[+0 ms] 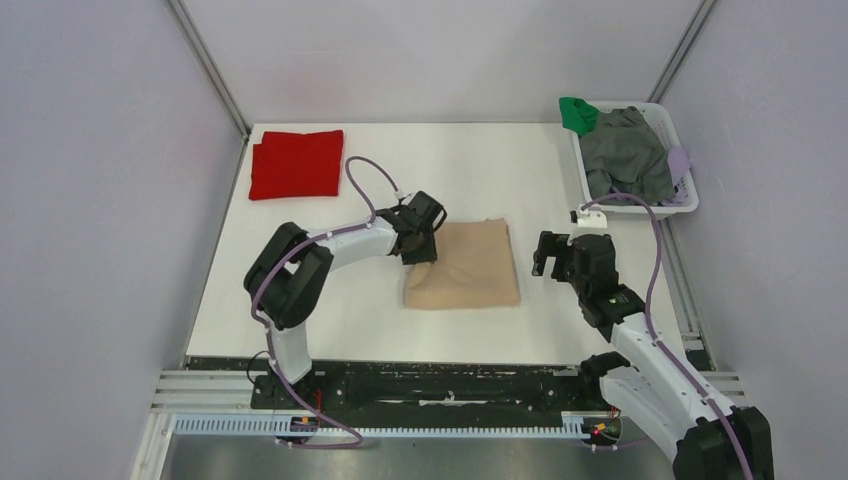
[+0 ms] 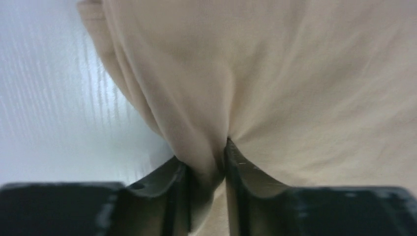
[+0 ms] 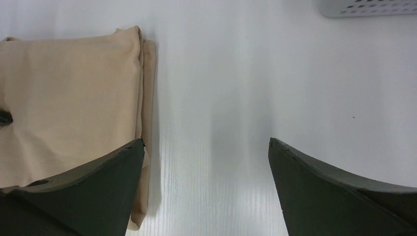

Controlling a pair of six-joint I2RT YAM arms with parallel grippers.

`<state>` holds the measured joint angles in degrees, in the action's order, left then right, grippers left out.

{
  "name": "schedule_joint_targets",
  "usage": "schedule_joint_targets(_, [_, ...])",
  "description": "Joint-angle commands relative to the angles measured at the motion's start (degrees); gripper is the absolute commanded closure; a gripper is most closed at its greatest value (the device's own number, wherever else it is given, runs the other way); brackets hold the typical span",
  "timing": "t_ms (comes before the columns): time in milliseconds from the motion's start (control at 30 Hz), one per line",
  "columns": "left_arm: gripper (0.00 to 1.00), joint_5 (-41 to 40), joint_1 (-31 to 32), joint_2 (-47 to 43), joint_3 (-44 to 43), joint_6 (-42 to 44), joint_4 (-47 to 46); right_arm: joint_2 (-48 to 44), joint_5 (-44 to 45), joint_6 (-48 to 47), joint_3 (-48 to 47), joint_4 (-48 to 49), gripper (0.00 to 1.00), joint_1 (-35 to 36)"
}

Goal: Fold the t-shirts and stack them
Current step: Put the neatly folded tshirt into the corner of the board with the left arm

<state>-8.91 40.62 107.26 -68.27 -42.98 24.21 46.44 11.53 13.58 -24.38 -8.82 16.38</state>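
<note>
My left gripper is pinched narrow on the soft beige t-shirt, a plain cloth rectangle lying folded near the middle of the white table, a little toward the near edge. In the left wrist view the cloth bunches into a ridge between the two dark fingers. I judge that a real hold at the shirt's left edge, probably there to lift or drag the bundle toward the stack.

The bright red t-shirt, folded flat to a rectangle, lies at the table's far left corner, well apart; I take it for the base of the pile.

My right gripper hangs wide with nothing in it, near the beige shirt's right edge, where it could steady or take that side.

A white plastic basket at the far right corner holds a grey garment and a green garment.

I can read no brand or writing anywhere, and no neck label shows.
</note>
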Motion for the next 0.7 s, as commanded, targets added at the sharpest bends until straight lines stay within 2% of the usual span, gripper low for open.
schedule_joint_targets(0, [0.83,-7.6,1.1,7.6,-3.6,0.5,3.7,-1.9,1.1,-1.0,-0.1,1.0,0.02,0.0])
schedule_joint_targets(33, [0.94,-8.4,1.1,8.4,-4.9,1.2,4.3,-1.8,0.9,-0.9,0.1,1.2,0.02,0.0])
schedule_joint_targets(67, [0.98,-10.2,1.1,9.2,-6.7,2.0,5.8,-1.7,0.8,-1.0,0.2,1.2,0.02,0.0])
schedule_joint_targets(200, [0.98,-20.4,1.1,10.4,-14.0,6.7,12.4,-1.0,-0.3,-1.6,0.4,1.3,0.02,-0.1])
schedule_joint_targets(333, [0.98,-32.3,0.4,10.6,-21.2,16.0,15.4,-0.5,-0.5,-2.1,0.4,1.3,0.02,-0.1])
schedule_joint_targets(467, [0.98,-38.7,-3.0,9.9,-24.7,28.3,13.1,0.6,-1.0,-2.4,0.4,1.1,0.02,-0.1])
schedule_joint_targets(533, [0.98,-40.5,-5.0,8.4,-24.2,34.9,8.2,1.2,-1.0,-2.4,0.3,1.0,0.02,-0.1])
schedule_joint_targets(667, [0.98,-37.7,-10.3,6.1,-23.8,46.3,-0.4,1.8,-1.2,-2.7,0.3,1.1,0.02,0.0])
